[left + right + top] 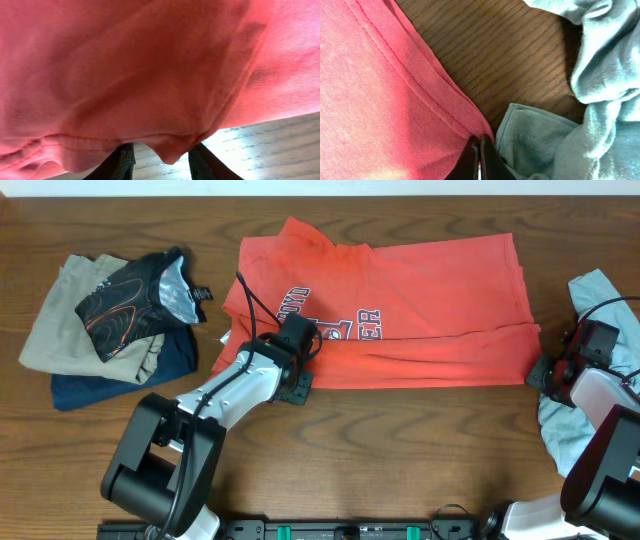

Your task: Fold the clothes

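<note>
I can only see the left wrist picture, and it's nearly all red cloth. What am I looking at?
Observer: A red T-shirt with lettering across it, spread out on a wooden table.
Operator: Is the other arm doing anything to it?
Observer: Yes. The right end effector is pinched shut on the hem at the shirt's corner.
</note>
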You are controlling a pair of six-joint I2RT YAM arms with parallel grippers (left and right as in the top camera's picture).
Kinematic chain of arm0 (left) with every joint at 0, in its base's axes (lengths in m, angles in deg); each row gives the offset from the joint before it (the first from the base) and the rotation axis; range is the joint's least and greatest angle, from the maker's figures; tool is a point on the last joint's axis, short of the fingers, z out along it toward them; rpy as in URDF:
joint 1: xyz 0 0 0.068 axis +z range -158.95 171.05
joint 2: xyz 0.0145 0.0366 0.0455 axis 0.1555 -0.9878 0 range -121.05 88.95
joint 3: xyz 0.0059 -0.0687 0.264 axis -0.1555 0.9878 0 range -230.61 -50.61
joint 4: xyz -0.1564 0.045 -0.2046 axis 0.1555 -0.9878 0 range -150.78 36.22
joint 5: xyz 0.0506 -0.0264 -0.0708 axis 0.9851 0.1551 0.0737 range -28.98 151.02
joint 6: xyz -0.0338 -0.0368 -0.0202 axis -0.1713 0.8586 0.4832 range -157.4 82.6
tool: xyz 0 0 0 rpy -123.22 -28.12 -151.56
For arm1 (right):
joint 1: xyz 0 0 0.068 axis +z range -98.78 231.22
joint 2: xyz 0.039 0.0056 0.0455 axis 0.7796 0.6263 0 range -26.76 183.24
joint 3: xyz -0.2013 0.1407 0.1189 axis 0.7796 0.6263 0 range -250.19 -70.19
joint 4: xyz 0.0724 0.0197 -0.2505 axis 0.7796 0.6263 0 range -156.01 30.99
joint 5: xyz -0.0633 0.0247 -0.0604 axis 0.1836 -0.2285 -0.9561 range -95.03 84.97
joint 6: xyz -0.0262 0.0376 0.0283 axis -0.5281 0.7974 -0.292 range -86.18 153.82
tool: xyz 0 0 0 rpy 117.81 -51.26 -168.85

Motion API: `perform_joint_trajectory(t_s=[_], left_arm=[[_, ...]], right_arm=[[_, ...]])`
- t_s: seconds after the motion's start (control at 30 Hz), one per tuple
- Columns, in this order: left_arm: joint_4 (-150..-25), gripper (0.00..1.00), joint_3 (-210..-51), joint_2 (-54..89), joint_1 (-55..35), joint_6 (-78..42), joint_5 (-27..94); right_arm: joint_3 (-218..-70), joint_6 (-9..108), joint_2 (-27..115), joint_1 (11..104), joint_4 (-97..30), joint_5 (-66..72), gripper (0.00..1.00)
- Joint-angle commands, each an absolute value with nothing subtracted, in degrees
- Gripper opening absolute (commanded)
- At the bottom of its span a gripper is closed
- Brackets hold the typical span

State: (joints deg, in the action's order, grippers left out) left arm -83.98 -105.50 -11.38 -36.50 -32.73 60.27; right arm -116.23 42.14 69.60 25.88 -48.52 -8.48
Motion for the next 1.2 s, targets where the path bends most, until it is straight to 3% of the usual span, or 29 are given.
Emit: perform_joint_trajectory(t_s=[0.0, 0.13, 0.23, 0.6, 0.8, 0.83, 0.9, 0.93, 1.17], left_arm=[[-84.3, 0.33, -106.5, -10.8, -36.4, -33.3, 63.7], [-84.3, 0.15, -106.9, -10.2, -36.4, -33.3, 63.6], [-84.7, 0.07, -106.9, -10.2, -36.4, -33.3, 63.0], [-87.6, 0.06, -112.1, -2.6, -36.4, -35.8, 54.6], [-73.4, 0.06, -115.5, 1.7, -36.4, -35.4, 54.7], [-71.6, 0.13, -115.5, 1.5, -36.4, -34.8, 54.1], [-71.2, 0.47, -115.4, 0.8, -36.4, -34.8, 53.9], [-72.0, 0.55, -115.4, 0.4, -36.4, -34.8, 54.0], [-83.8, 0.58, -115.4, -0.9, -34.3, -34.8, 59.3]], right_arm=[[-114.6, 42.1, 70.8, 24.9, -47.2, -10.8, 0.01], [-114.6, 42.1, 70.8, 24.9, -47.2, -10.8, 0.01], [-114.6, 42.1, 70.8, 24.9, -47.2, -10.8, 0.01], [-114.6, 42.1, 70.8, 24.9, -47.4, -10.8, 0.01], [-114.6, 42.1, 70.8, 24.9, -47.3, -10.8, 0.01], [-114.6, 42.1, 70.8, 24.9, -47.2, -10.8, 0.01], [-114.6, 42.1, 70.8, 24.9, -47.1, -10.8, 0.01], [-114.6, 42.1, 70.8, 24.9, -47.1, -10.8, 0.01], [-114.6, 42.3, 70.8, 24.9, -47.2, -10.6, 0.01]])
